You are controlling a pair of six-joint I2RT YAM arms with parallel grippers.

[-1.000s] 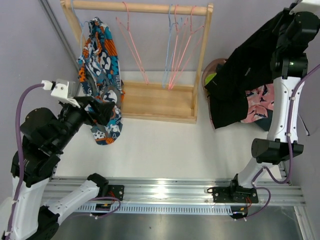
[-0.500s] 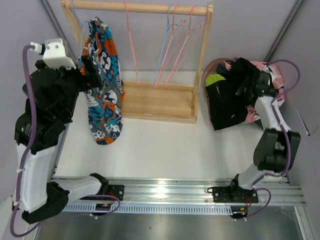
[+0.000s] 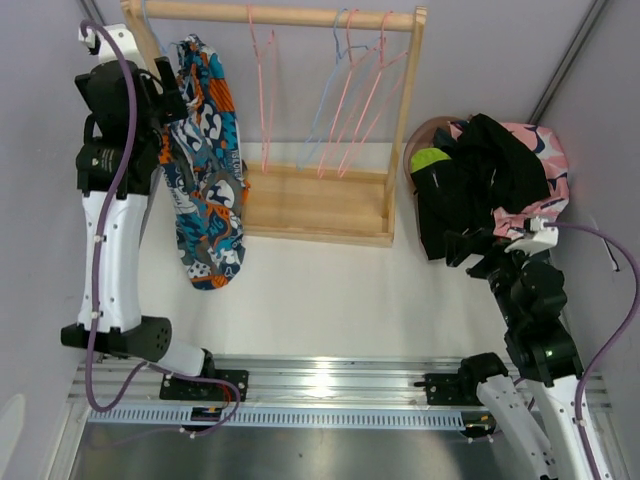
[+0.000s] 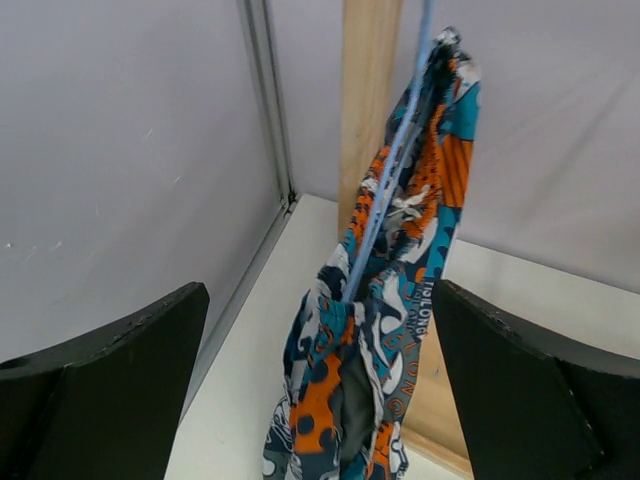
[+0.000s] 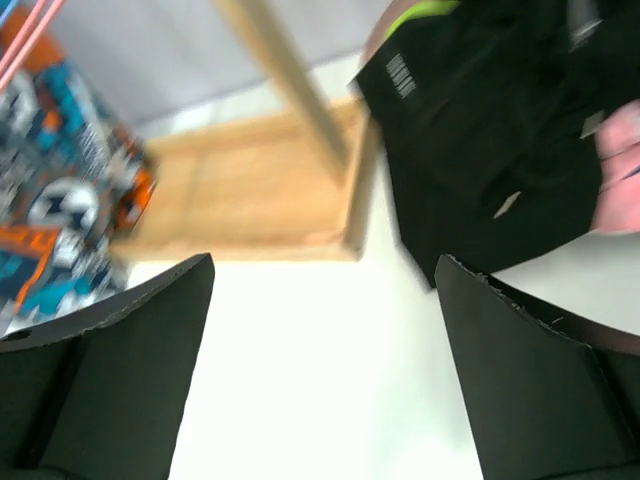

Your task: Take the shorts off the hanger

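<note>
Now black shorts (image 3: pixel 495 165) dropped, right end effector (image 5: pixel 322 265) withdrawn

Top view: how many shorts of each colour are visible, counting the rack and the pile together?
Blue-orange-white printed fabric shorts, on the wooden rack: 1
Lime green fabric shorts: 1
Pink printed fabric shorts: 1
Black or charcoal fabric shorts: at least 1, borders hidden
Total: at least 4

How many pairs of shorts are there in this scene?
4 that I can make out. Multicolour print shorts hang at the left end of the wooden rack. Lime green shorts, black shorts and pink print shorts lie piled right of it; another may be hidden there.
</note>
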